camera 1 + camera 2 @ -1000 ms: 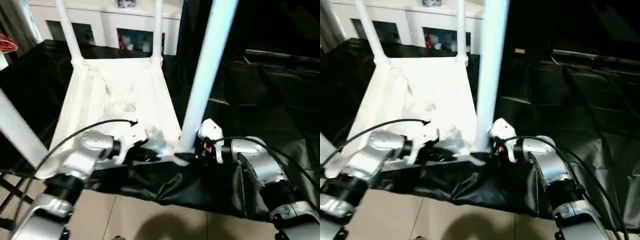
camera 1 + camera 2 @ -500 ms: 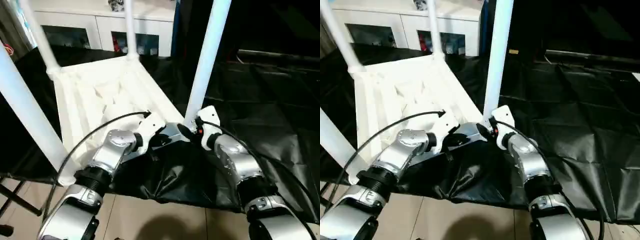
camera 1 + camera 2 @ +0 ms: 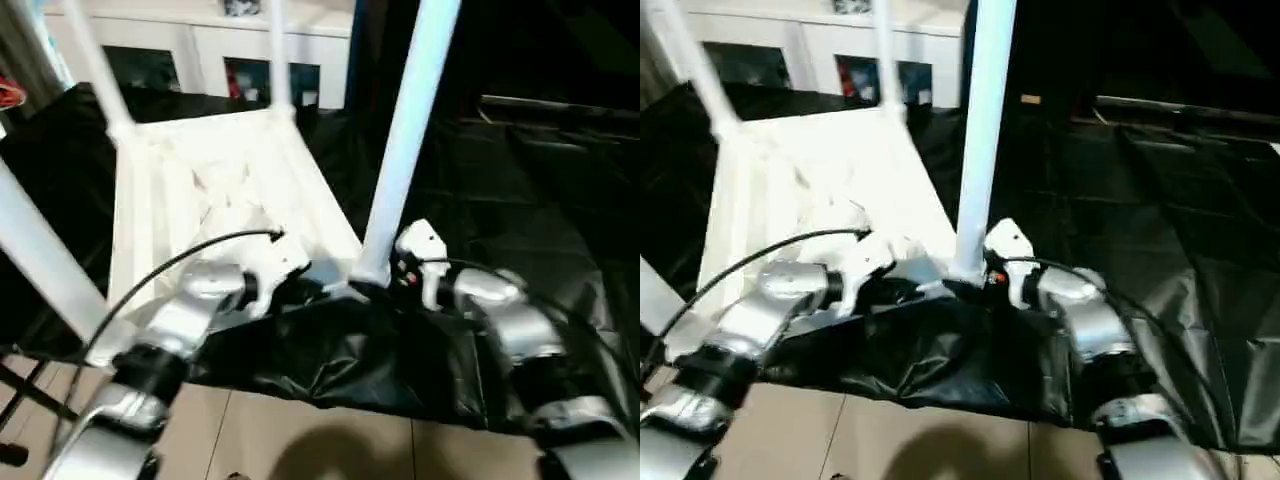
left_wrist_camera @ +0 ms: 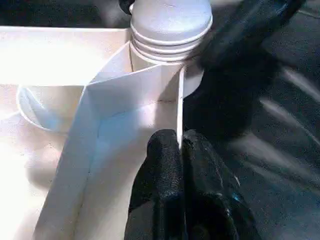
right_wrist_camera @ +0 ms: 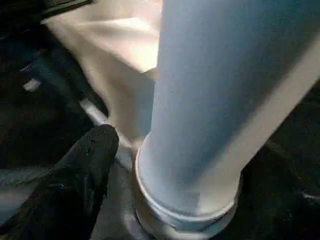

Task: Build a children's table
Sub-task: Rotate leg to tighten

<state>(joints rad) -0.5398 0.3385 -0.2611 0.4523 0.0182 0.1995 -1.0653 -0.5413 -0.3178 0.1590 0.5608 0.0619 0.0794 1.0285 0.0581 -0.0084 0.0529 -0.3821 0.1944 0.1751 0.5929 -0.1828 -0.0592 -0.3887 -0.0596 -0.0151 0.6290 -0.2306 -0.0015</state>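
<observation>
Left gripper (image 4: 179,150) jaws clamp the tabletop (image 3: 215,190) rim; right gripper's (image 3: 385,282) jaws (beside 1 leg (image 3: 400,150)) stand apart.

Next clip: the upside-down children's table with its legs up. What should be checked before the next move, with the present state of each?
1. Four legs stand in the tabletop: ok.
2. Near right leg sits in its corner socket: ok, though how deep cannot tell.
3. Left gripper shut on the tabletop's thin rim: ok.
4. Right gripper beside the leg's base, jaws shut on it: no.
5. Tabletop rests fully on the black cloth: cannot tell; near edge hidden.
</observation>
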